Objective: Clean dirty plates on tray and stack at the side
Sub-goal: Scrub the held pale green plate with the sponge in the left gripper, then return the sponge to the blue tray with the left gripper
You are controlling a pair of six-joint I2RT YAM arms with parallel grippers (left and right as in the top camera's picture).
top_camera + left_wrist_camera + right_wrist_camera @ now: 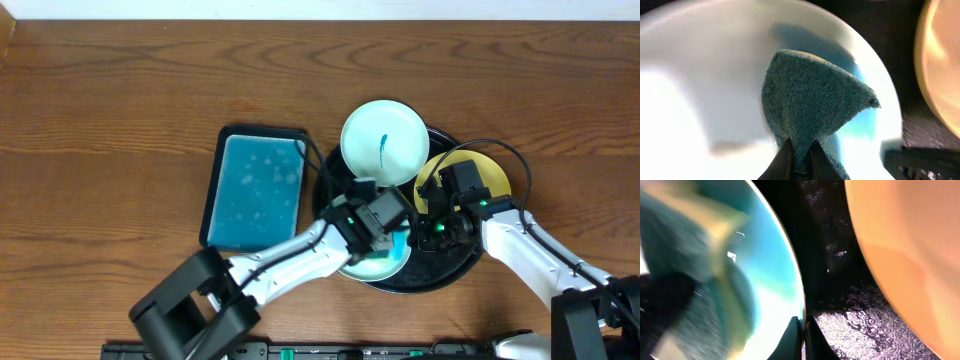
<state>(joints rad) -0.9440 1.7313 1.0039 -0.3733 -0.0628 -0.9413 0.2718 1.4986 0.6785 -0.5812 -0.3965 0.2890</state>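
Observation:
The black tray (437,277) holds three plates. A white plate with a blue squiggle (385,142) lies over its far left rim. The pale yellow plate (492,178) lies at its right. A pale mint plate (372,266) lies at the front left. My left gripper (385,225) is shut on a teal sponge (815,105) and presses it on the mint plate (700,100). My right gripper (803,326) is shut on this plate's rim (775,290), beside the yellow plate (910,255). In the overhead view the right gripper (432,232) sits mid-tray.
A rectangular teal tray with a black rim (255,187) lies on the wooden table just left of the black tray. The black tray's wet floor (830,245) shows between the mint and yellow plates. The left arm crosses from the front left.

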